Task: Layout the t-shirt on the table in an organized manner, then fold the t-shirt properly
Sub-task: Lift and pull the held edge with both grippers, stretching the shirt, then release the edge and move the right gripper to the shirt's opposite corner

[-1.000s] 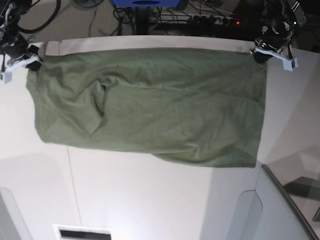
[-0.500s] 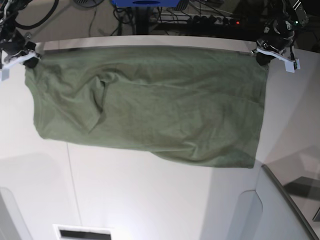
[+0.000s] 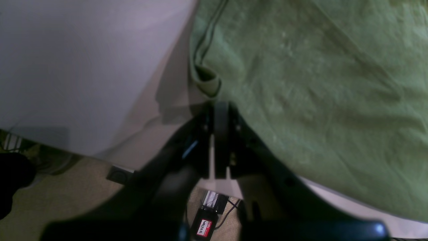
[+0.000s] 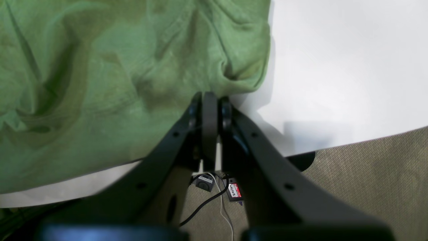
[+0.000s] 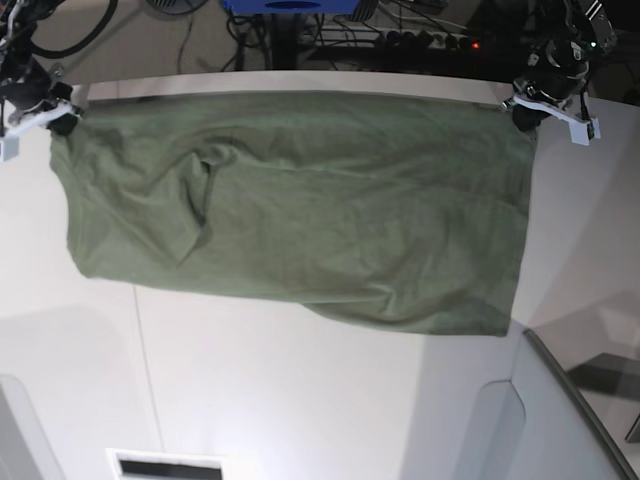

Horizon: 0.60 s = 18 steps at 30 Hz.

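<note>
The olive-green t-shirt point(image 5: 300, 200) lies spread flat across the far half of the white table point(image 5: 300, 400), its top edge along the table's far edge. A fold and some wrinkles sit left of its middle. My left gripper point(image 5: 522, 112) is at the shirt's far right corner. In the left wrist view the gripper point(image 3: 217, 107) is shut, with the hem corner of the t-shirt point(image 3: 317, 83) at its tip. My right gripper point(image 5: 62, 120) is at the far left corner. In the right wrist view its jaws point(image 4: 209, 97) stand narrow on the bunched corner of the t-shirt point(image 4: 100, 67).
A grey angled panel point(image 5: 560, 420) rises at the near right, and another point(image 5: 15, 430) at the near left. A thin dark seam point(image 5: 148, 370) runs down the table to a slot point(image 5: 165, 465). Cables and carpet point(image 5: 300, 40) lie beyond the far edge.
Both grippers drew the shirt's top edge a little toward the table's far edge. The right gripper shifted up and outward. Little has moved in the last half second.
</note>
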Motion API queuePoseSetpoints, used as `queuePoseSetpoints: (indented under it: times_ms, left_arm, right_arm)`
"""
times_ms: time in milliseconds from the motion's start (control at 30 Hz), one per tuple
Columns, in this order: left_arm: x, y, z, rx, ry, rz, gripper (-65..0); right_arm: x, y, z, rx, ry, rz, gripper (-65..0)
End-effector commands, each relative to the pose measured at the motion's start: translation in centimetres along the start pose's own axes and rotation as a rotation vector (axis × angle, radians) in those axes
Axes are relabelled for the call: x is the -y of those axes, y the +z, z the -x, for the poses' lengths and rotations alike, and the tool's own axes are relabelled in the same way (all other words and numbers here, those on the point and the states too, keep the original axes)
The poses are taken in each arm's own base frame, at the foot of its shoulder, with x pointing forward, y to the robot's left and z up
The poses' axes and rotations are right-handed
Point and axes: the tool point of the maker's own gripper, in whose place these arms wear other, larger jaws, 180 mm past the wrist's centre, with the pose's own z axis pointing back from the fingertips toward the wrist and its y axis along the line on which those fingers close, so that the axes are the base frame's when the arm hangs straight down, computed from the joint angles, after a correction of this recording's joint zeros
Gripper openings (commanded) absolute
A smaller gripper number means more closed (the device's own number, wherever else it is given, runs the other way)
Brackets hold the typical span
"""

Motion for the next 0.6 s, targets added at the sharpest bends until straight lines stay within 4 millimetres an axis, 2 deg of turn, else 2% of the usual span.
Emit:
queuePoseSetpoints:
  times_ms: [0, 67, 100, 167, 200, 300, 400, 467, 567]
  left_arm:
    - [-0.2, 0.3, -1.1, 0.03, -0.008, -0.002, -65.0]
    - [-0.2, 0.3, -1.1, 0.03, -0.008, -0.002, -65.0]
    - [-0.3, 0.4, -1.1, 0.03, -0.008, -0.004, -60.9]
    - [-0.3, 0.4, -1.1, 0.03, -0.008, -0.004, -47.1]
    - [-0.3, 0.4, -1.1, 0.032, -0.008, -0.004, -40.2]
    - [-0.4, 0.5, -1.3, 0.034, -0.013, -0.006, -19.4]
    - [-0.7, 0.6, -1.6, 0.04, -0.015, -0.012, -5.3]
    - [-0.7, 0.6, -1.7, 0.044, -0.017, -0.013, -1.0]
    - [-2.2, 1.3, -2.8, 0.074, -0.007, -0.049, -0.2]
  right_arm:
    - [0.2, 0.4, -1.1, 0.035, 0.011, 0.001, -56.4]
    - [0.2, 0.4, -1.1, 0.035, 0.011, 0.001, -44.0]
    - [0.3, 0.4, -1.2, 0.039, 0.005, 0.002, -36.0]
    - [0.1, 0.4, -1.0, 0.042, -0.005, -0.002, -26.0]
    - [-0.1, 0.4, -1.0, 0.047, -0.009, -0.002, -23.6]
    - [0.4, 0.7, -0.9, 0.054, -0.027, 0.011, -23.3]
    - [0.5, 0.7, -0.9, 0.055, -0.03, 0.014, -23.3]
    - [0.5, 0.7, -1.1, 0.059, -0.027, 0.014, -23.3]
    - [1.5, 1.7, -2.1, 0.095, -0.029, 0.044, -23.3]
